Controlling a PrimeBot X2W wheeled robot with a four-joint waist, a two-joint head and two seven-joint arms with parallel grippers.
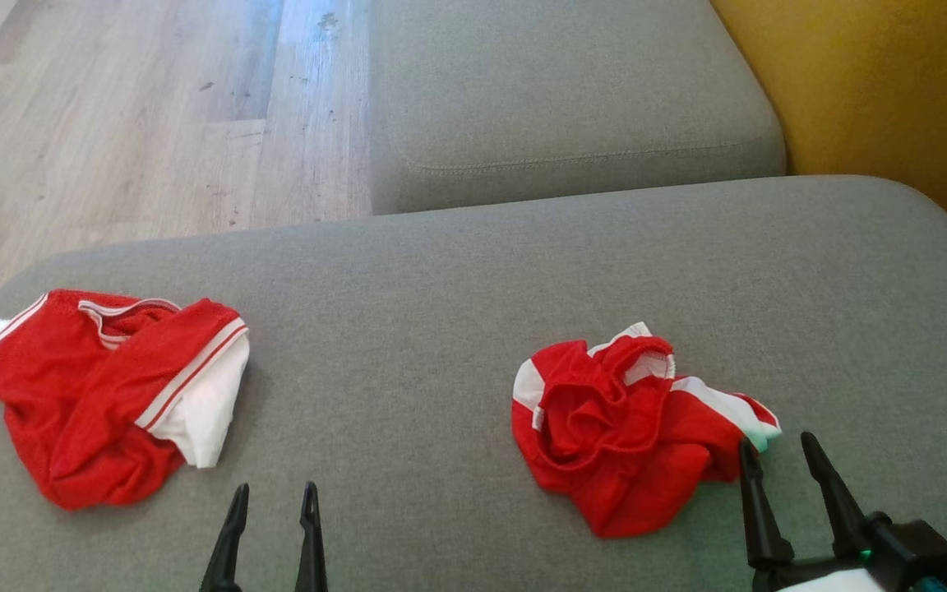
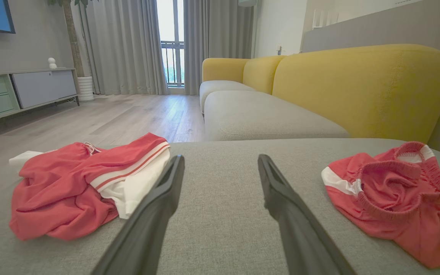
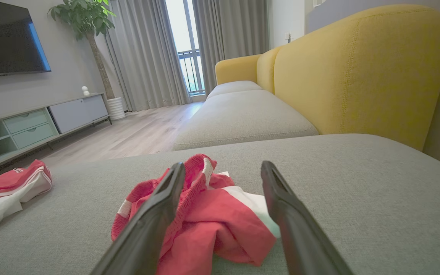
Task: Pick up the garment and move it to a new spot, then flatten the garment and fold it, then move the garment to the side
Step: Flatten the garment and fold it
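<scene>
We see the garment lying crumpled on the right half of the grey cushion, near the front edge. It is red with white panels. Its long axis runs roughly left to right, the elastic waistband bunched at the far side and gaping upward, and the white-tipped end pointing right. The right pincer stands wide open and holds nothing. Its fingers flank that white end, though we cannot tell whether they touch the cloth. The left pincer is also spread wide and empty, over bare cushion between the two heaps. A second garment – red and white too – lies well apart at the left edge.
</scene>
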